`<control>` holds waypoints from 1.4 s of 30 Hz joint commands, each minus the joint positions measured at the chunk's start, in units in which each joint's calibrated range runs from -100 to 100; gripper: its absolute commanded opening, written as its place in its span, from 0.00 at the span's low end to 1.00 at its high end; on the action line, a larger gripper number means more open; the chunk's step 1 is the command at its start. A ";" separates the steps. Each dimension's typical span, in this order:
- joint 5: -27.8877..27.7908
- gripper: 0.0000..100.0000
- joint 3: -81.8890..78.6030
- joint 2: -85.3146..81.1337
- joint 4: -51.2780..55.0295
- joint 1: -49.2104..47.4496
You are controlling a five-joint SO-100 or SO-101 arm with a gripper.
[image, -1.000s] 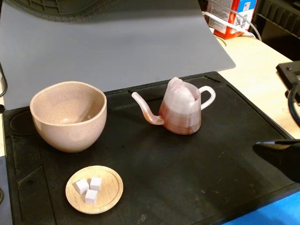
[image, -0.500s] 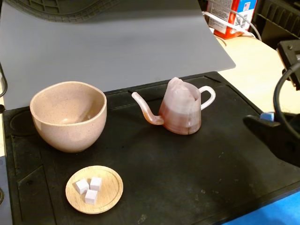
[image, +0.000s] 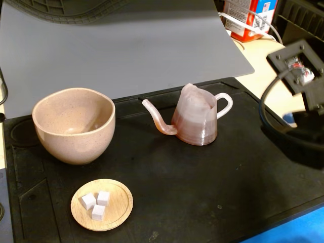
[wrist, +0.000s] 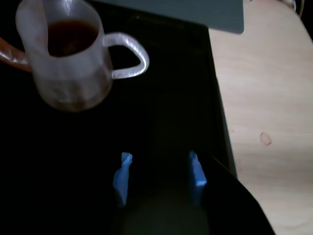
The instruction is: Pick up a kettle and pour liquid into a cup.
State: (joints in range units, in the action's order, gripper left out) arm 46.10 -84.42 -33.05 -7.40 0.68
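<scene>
the kettle (image: 195,121) stands upright near the back edge of the black mat (image: 202,192), right of the middle in the fixed view, its thin spout (image: 156,117) aimed toward the cup (image: 74,124), which sits near the mat's left edge. amber liquid (wrist: 66,36) shows inside the kettle in the wrist view. the gripper (wrist: 159,174) hangs over the mat's right side, well apart from the white loop handle (wrist: 128,55), its blue-tipped fingers (wrist: 122,176) spread moderately with nothing between them.

the likely trouble from here is the grasp. the handle is thin and the kettle looks light, so a finger arriving off line could push it sideways or tip it, spilling tea on the mat. a grip on the loop alone may let the body swing, sending the stream short of the cup. the wooden dish (image: 102,204) with white cubes (image: 96,204) lies near the mat's front left corner, below the cup, and could catch a stray pour.

the mat rests on a pale wood table (image: 276,76). a grey board (image: 121,48) covers the area behind it, and a red and white carton (image: 248,17) stands at the table's far right.
</scene>
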 commanded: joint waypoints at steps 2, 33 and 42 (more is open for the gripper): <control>-2.15 0.15 4.38 9.93 -14.78 -0.26; -6.71 0.24 37.42 44.65 -19.97 -4.29; -6.71 0.24 38.41 46.27 -19.97 -3.69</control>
State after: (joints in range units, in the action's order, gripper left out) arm 39.44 -48.20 13.61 -26.65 -2.65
